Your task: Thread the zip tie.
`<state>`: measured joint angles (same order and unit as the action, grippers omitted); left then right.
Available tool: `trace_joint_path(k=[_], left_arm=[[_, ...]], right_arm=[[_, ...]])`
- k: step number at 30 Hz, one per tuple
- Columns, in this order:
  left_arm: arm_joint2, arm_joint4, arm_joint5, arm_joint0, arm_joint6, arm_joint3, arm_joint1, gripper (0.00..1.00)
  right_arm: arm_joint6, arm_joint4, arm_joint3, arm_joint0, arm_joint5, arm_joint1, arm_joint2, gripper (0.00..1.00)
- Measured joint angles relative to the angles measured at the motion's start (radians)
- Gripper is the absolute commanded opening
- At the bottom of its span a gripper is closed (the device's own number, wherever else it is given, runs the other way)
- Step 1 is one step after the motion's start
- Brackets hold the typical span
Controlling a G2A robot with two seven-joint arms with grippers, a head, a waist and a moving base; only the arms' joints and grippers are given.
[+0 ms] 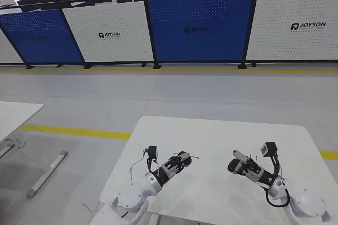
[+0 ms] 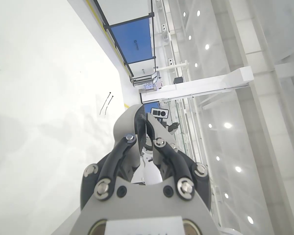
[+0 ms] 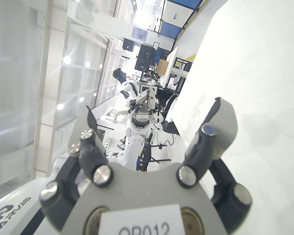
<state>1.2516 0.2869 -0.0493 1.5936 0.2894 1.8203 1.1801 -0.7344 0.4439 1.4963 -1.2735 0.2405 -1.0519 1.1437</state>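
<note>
Two thin black zip ties [image 2: 106,103] lie side by side on the white table [image 2: 39,74], a short way beyond my left gripper's tips; in the top view they show as two short dark lines beside my right gripper. My left gripper [image 2: 144,119] is shut, its dark pads pressed together, and I cannot make out anything between them. It hovers well above the table's near left part [image 1: 183,158]. My right gripper [image 3: 154,108] stands open and empty over the near right part [image 1: 236,159], facing the left arm across the gap.
The white table's [image 1: 214,135] near edge runs close under both arms. A second white table [image 1: 8,115] stands off to the left across the floor. Blue and white partition panels [image 1: 197,28] line the back.
</note>
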Motion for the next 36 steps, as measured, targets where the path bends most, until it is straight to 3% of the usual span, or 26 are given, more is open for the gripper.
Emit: trace_joint_path(k=[4, 9, 20, 24, 30, 36], left_arm=[[0.023, 0.055, -0.067, 0.013, -0.008, 0.057, 0.001, 0.00], [0.069, 0.118, -0.153, 0.057, -0.015, 0.141, -0.002, 0.00], [0.071, 0.111, -0.143, 0.062, -0.017, 0.142, -0.002, 0.00], [0.030, 0.024, -0.089, 0.036, 0.005, 0.097, -0.003, 0.00], [-0.021, -0.072, -0.052, 0.017, 0.002, 0.028, -0.001, 0.00], [-0.023, -0.079, -0.050, 0.017, -0.001, 0.024, -0.001, 0.00]], right_arm=[[0.000, 0.000, 0.000, 0.000, 0.000, 0.000, 0.000, 1.00], [0.000, 0.000, 0.000, 0.000, 0.000, 0.000, 0.000, 1.00], [0.000, 0.000, 0.000, 0.000, 0.000, 0.000, 0.000, 1.00], [0.000, 0.000, 0.000, 0.000, 0.000, 0.000, 0.000, 1.00], [0.000, 0.000, 0.000, 0.000, 0.000, 0.000, 0.000, 1.00], [0.000, 0.000, 0.000, 0.000, 0.000, 0.000, 0.000, 1.00]])
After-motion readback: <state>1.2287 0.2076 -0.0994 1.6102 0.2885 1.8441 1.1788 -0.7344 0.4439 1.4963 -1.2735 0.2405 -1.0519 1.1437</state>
